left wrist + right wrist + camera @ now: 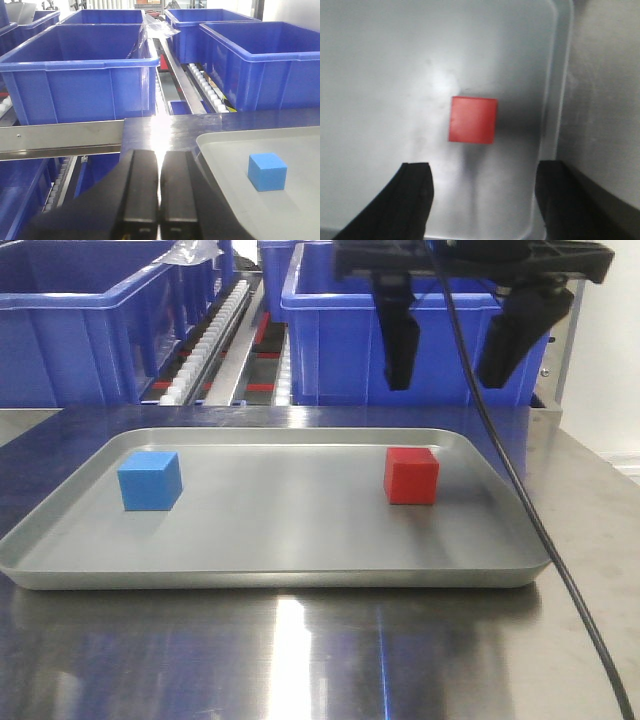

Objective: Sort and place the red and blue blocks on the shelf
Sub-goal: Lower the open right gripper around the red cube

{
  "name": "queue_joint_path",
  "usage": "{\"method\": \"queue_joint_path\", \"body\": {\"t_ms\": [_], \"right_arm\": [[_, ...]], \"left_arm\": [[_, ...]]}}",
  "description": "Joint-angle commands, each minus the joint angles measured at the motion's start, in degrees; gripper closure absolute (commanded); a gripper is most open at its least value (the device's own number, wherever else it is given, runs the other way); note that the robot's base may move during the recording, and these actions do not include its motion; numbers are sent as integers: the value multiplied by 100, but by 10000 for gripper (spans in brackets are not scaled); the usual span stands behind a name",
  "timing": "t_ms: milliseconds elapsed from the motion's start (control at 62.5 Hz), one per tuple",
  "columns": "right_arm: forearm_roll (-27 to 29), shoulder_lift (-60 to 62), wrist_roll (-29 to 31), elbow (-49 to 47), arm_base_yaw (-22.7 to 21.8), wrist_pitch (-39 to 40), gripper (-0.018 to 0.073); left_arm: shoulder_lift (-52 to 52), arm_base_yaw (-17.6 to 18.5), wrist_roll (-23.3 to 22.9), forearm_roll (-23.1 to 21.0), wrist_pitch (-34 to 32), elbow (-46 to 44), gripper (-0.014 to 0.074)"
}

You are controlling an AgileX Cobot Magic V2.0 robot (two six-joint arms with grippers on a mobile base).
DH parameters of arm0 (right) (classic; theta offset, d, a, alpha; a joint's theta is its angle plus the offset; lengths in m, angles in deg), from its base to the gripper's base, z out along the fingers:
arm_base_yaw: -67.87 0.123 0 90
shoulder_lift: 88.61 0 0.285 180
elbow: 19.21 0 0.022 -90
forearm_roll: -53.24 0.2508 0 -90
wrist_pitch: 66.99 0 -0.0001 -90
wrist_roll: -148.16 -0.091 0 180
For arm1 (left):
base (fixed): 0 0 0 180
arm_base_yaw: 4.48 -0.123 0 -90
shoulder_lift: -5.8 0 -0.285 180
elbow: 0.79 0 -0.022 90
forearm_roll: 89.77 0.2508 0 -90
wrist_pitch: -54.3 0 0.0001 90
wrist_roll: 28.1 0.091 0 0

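I held the right end effector point(447, 375) wide above the red block point(411, 476) in the tray point(300, 575), ready to straddle it; the left end effector point(160, 190), pinched together, sat off to the side of the tray.

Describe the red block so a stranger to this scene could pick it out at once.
On the steel tabletop before the blue bins lies a shallow grey tray. Near its right end, below the open right gripper, sits the red block, a small plain cube. Its only neighbour in the tray, the blue block at the left end, matches its size; colour alone separates them.
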Motion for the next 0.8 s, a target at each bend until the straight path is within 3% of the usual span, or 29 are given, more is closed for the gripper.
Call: {"method": "queue_joint_path", "body": {"t_ms": [0, 272, 784], "right_arm": [[-39, 163, 81, -243, -87, 94, 9], [218, -137, 251, -245, -101, 497, 9], [199, -561, 256, -245, -160, 659, 9]], "left_arm": [[113, 39, -16, -13, -449, 148, 472], [113, 39, -16, -13, -449, 148, 472], [113, 39, -16, -13, -449, 148, 472]]}}
